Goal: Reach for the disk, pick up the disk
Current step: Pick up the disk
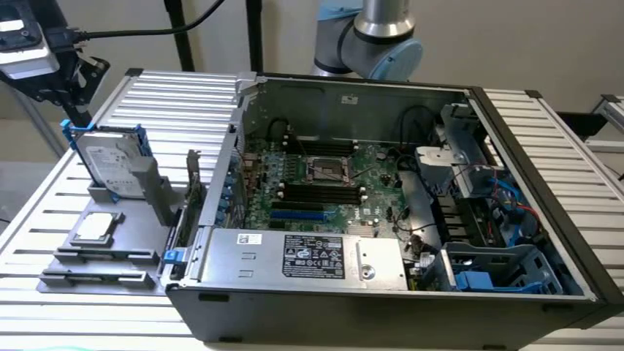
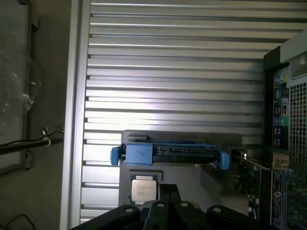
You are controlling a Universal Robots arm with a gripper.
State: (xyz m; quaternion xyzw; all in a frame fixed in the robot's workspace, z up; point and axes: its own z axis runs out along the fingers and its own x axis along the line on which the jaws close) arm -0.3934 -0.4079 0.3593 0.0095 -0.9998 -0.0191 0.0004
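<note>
Disk [image 1: 110, 167] stands on edge in a grey holder [image 1: 146, 191] on the slatted surface [image 1: 185, 95], at the exterior view's left, just beside the open case [image 1: 390, 219]. Fingers [image 1: 78, 110] hang close above the disk's upper far corner, clenched together and empty. Finding one: with the fingers clenched, any descent would strike the disk's top edge rather than straddle it, and could rock the disk in the holder or knock it over. Finding two: the fingers sit toward one end of the disk, not over its middle; a hold taken there would likely let the disk swing or slip. Finding three: the blue frame [image 2: 139, 154] is plastic and may flex under a pinch. Finding four: a chip [image 1: 95, 228] lies flat at the holder's foot, and a card [image 1: 192, 175] stands between holder and case; a dropped disk or a sideways sweep could hit either. Finding five: a lift off the vertical could bind the disk in its slot.
</note>
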